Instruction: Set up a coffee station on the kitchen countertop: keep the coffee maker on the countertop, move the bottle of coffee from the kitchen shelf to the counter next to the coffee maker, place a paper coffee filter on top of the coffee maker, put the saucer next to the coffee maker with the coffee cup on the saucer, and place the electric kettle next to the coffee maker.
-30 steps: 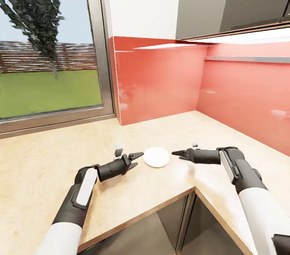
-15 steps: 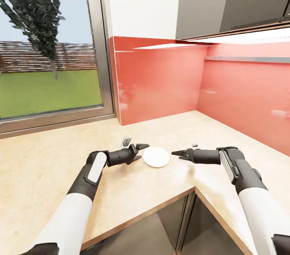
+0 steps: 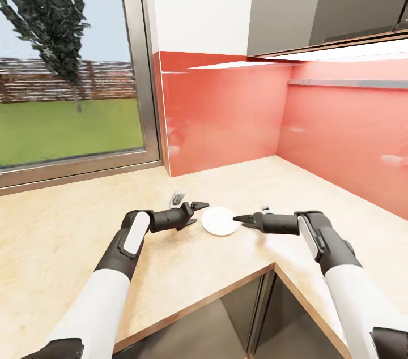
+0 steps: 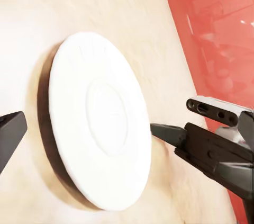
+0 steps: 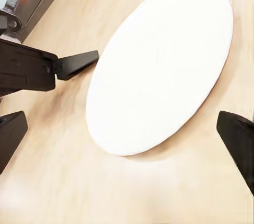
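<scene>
Nearest me the inner corner of the countertop [image 3: 68, 223] cuts in between my two forearms, and just beyond it both my hands lie low over the wood, pointing at each other across one plate. My left gripper [image 3: 199, 206] has its fingers parted and holds nothing; its tips are just beside the saucer's left rim. My right gripper [image 3: 240, 219] is also spread and empty, its tips at the saucer's right rim, and I cannot tell whether they touch it.

The saucer [image 3: 220, 221] lies flat on the tan wood, a little way in from the front edge. From my left wrist I see it [image 4: 98, 123] with my right gripper [image 4: 169, 134] just past its far rim. From my right wrist it [image 5: 159, 65] lies between my right fingertips, with my left gripper [image 5: 79, 62] beyond.

What worries me is that the plate is thin and flush with the wood. If I close without getting a fingertip under the rim, I judge it will skate away or tip up on edge. Both hands pressing from opposite sides could pinch and flip it.

One saucer, two grippers, one countertop. Beyond them stand a red backsplash [image 3: 226, 115] and a window [image 3: 68, 59] on grass.
</scene>
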